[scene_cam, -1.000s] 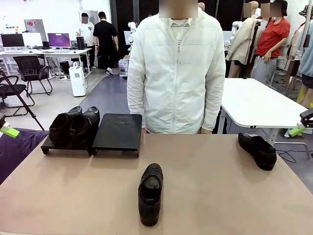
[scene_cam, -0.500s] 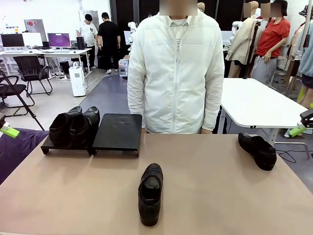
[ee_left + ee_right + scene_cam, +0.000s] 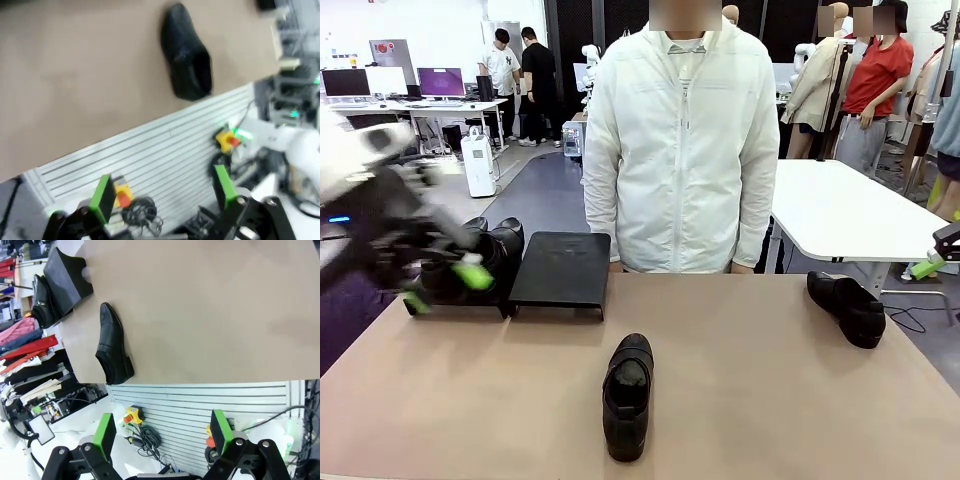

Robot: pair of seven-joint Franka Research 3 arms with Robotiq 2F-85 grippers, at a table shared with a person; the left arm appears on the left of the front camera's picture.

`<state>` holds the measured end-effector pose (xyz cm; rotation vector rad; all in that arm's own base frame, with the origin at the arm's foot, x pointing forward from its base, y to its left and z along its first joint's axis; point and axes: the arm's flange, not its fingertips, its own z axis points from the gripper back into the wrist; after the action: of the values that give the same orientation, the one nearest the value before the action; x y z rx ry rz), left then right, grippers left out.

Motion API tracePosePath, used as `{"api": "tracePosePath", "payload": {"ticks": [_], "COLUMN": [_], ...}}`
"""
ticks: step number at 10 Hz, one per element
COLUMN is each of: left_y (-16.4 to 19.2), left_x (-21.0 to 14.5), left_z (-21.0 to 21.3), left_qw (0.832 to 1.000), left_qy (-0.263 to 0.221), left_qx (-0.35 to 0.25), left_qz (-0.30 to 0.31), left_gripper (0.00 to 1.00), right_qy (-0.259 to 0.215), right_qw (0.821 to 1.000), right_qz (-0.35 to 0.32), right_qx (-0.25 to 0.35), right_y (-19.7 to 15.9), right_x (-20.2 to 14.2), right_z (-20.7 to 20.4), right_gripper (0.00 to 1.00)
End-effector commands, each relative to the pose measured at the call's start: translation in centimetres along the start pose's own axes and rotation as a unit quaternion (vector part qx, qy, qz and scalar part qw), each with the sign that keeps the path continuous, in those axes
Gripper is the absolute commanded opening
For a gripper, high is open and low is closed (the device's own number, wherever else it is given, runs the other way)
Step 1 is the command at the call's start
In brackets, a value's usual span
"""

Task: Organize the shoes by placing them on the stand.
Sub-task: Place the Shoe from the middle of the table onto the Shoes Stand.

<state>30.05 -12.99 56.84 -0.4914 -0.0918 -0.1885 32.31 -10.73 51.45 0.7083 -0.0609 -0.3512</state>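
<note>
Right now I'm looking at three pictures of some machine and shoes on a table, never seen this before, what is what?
It is a robot with two white arms, each ending in a two-fingered hand with green pads. The wide picture looks across the tan table at a person standing opposite. The other two come from wrist cameras looking along each hand. The left hand, blurred, is by the black stand, whose left panel carries two shoes. A third shoe lies mid-table, a fourth shoe near the right edge. The right hand and the left are open, holding nothing.
</note>
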Motion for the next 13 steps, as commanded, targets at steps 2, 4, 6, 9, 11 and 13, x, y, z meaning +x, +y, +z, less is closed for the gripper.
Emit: {"api": "tracePosePath", "payload": {"ticks": [2,4,6,9,11,13], "left_y": [-14.1,-20.4,-20.6,-20.6,-21.8,-21.2], "left_x": [6.2,6.9,3.8,3.8,4.8,3.2], "left_z": [-7.5,-13.6,-13.5,-13.5,-13.5,-18.6], "left_qw": [0.985,0.976,0.982,0.982,0.981,0.991], "left_qy": [0.075,0.109,0.098,0.098,0.097,0.013], "left_qx": [0.127,0.174,0.128,0.128,0.137,0.132], "left_qz": [-0.084,-0.069,-0.1,-0.1,-0.094,0.002], "left_gripper": [1.0,1.0,1.0,1.0,1.0,1.0], "right_qy": [0.004,0.004,0.004,0.004,0.004,0.004], "right_qw": [1.0,1.0,1.0,1.0,1.0,1.0], "right_qz": [0.013,0.013,0.013,0.013,0.013,0.013], "right_qx": [0.007,0.007,0.007,0.007,0.007,0.007], "right_y": [-0.1,-0.1,-0.1,-0.1,-0.1,-0.1], "right_x": [0.1,0.1,0.1,0.1,0.1,0.1], "right_z": [0.5,0.5,0.5,0.5,0.5,0.5], "right_gripper": [1.0,1.0,1.0,1.0,1.0,1.0]}}
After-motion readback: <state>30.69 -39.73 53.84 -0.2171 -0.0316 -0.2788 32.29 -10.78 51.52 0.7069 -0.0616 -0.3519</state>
